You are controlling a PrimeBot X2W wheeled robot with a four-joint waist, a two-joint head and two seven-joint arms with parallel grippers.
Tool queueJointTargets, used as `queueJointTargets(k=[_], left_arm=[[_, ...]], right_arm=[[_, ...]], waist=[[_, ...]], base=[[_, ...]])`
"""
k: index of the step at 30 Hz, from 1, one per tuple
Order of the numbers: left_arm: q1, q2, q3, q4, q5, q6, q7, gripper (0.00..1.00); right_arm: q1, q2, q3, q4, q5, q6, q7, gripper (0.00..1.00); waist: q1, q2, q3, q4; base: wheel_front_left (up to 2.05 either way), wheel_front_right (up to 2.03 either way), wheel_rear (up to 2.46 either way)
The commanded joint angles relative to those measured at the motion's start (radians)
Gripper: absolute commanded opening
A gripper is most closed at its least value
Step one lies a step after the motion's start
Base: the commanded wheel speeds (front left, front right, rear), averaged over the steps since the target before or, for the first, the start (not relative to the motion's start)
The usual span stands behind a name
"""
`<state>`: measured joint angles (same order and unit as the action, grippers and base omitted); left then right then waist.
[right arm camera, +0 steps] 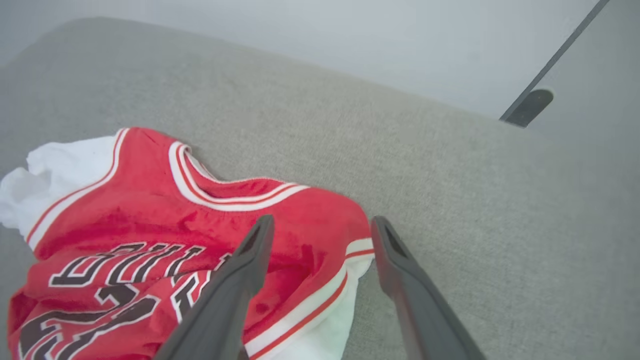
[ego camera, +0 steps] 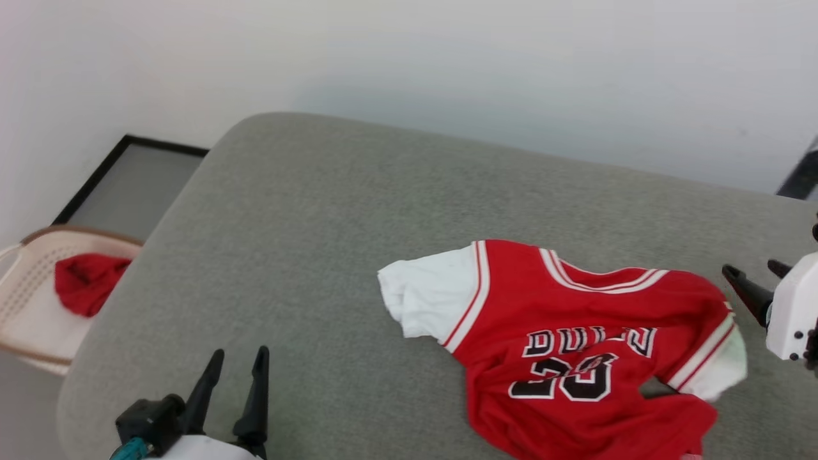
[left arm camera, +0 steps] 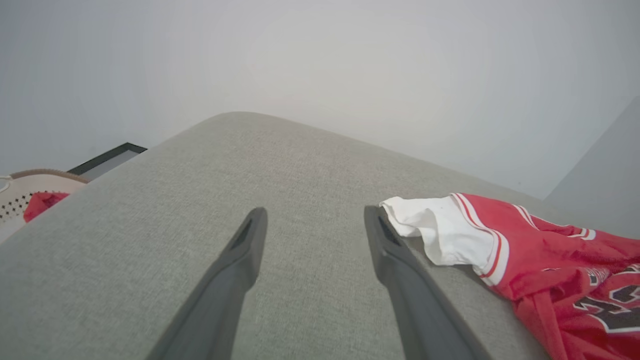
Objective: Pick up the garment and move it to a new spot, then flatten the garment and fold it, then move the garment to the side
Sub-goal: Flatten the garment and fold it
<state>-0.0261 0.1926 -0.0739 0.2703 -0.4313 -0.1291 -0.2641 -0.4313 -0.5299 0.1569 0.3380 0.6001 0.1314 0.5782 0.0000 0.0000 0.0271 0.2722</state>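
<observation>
**Rumpled garment point(ego camera: 562, 306) on the cushion point(ego camera: 319, 191), nothing gripped**

Seen from the head: lying front-up and creased on grey upholstery, with the black "BULLS" and "23" buckled by folds and the hem bunched at the near edge. Just right of its striped sleeve, the right gripper point(ego camera: 751, 267), fingers parted and empty. Looking along that gripper's own fingers: one finger above the red shoulder, the other above bare cushion, the white-and-red sleeve trim showing in the gap between. Neither fingertip touches the cloth.

Well apart on the other side, low and near, the left gripper point(ego camera: 241, 350), likewise spread wide and holding nothing, over plain grey fabric. Ahead and to the right of its fingertips, the garment's other white sleeve, crumpled at the cuff.

Beyond the left gripper's outer side, past the cushion's rounded edge, a pale perforated basket point(ego camera: 19, 300) with a plain red cloth point(ego camera: 83, 281) inside. Behind everything, a blank pale wall point(ego camera: 511, 64).
</observation>
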Motion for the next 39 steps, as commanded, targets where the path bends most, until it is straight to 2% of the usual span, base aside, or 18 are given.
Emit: queueJointTargets(k=[1, 7, 11, 14, 17, 21, 26, 39], left_arm=[[0.012, 0.004, 0.006, -0.006, -0.004, -0.003, 0.000, 1.00], [0.037, 0.016, 0.039, -0.023, -0.002, -0.003, 0.000, 1.00], [0.051, 0.019, 0.066, -0.039, 0.004, -0.003, 0.000, 1.00], [0.059, 0.018, 0.092, -0.054, 0.008, -0.001, 0.000, 1.00], [0.068, 0.016, 0.110, -0.068, 0.014, -0.002, 0.000, 1.00], [0.069, 0.013, 0.129, -0.095, 0.037, -0.002, 0.000, 1.00], [0.063, -0.001, 0.140, -0.107, 0.054, -0.002, 0.000, 1.00], [-0.005, -0.014, 0.062, -0.089, 0.053, -0.002, 0.000, 1.00]], right_arm=[[0.030, 0.000, -0.004, -0.013, 0.002, -0.001, -0.037, 1.00], [0.143, 0.019, -0.012, -0.124, -0.055, -0.001, -0.275, 1.00], [0.230, 0.063, -0.035, -0.165, -0.103, -0.001, -0.417, 1.00], [0.288, 0.113, -0.052, -0.195, -0.139, -0.001, -0.480, 1.00], [0.332, 0.154, -0.065, -0.215, -0.164, -0.001, -0.494, 1.00], [0.356, 0.187, -0.076, -0.234, -0.177, -0.001, -0.483, 1.00], [0.329, 0.182, -0.084, -0.227, -0.169, -0.001, -0.428, 1.00], [0.190, 0.132, -0.074, -0.115, -0.070, -0.001, -0.072, 1.00]], waist=[[0.0000, 0.0000, -0.032, -0.045], [0.0000, 0.0000, -0.043, -0.111], [0.0000, 0.0000, -0.036, -0.157], [0.0000, 0.0000, -0.027, -0.190], [0.0000, 0.0000, -0.017, -0.217], [0.0000, 0.0000, -0.004, -0.239], [0.0000, 0.0000, 0.019, -0.238], [0.0000, 0.0000, 0.087, -0.144]], base=[[0.00, 0.00, 0.00], [0.00, 0.00, 0.00], [0.00, 0.00, 0.00], [0.00, 0.00, 0.00], [0.00, 0.00, 0.00], [0.00, 0.00, 0.00], [0.00, 0.00, 0.00], [0.00, 0.00, 0.00]])
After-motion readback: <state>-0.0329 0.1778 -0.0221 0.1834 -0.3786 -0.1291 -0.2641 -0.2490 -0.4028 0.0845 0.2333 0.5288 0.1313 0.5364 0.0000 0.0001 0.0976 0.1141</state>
